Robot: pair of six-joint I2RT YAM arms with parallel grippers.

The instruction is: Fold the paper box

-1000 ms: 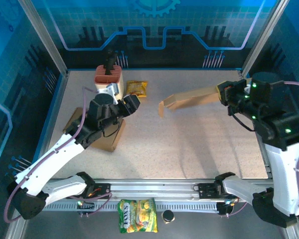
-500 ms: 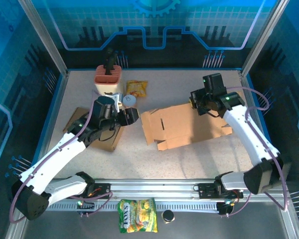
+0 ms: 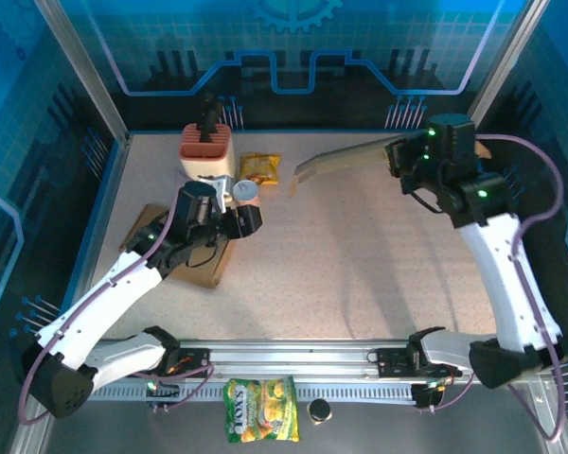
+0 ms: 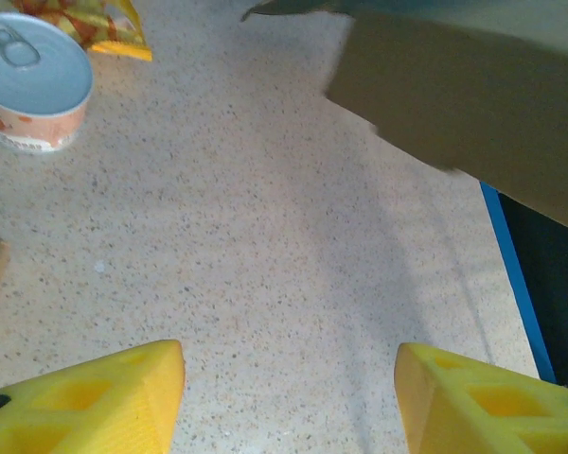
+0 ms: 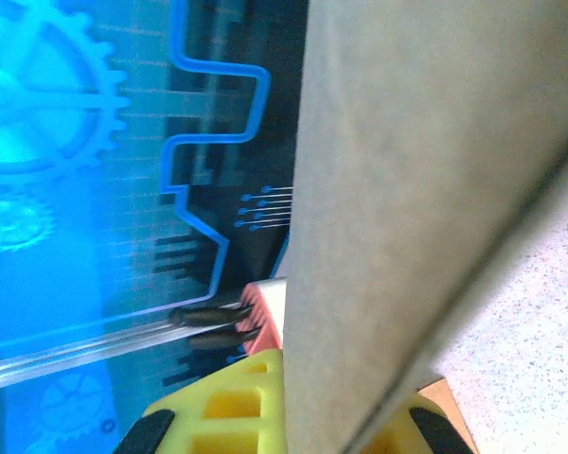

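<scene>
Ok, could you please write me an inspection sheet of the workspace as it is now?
Surface: speckled table, bare in the middle.
Job's things: paper box, flat, lifted off the table.
Clutter: can, yellow snack bag, red-and-white object at the back left; brown cardboard under the left arm.
Tools: right tool shut on the paper box's edge; left tool open, empty.
Cables: purple cable loops beside the right arm.
Surroundings: blue printed walls.

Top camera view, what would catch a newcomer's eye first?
The flat cardboard sheet stands out, held up off the table at the far side, right of centre, clamped in the right gripper. Next comes the left gripper, open and empty at centre left, near a pull-tab can.
</scene>
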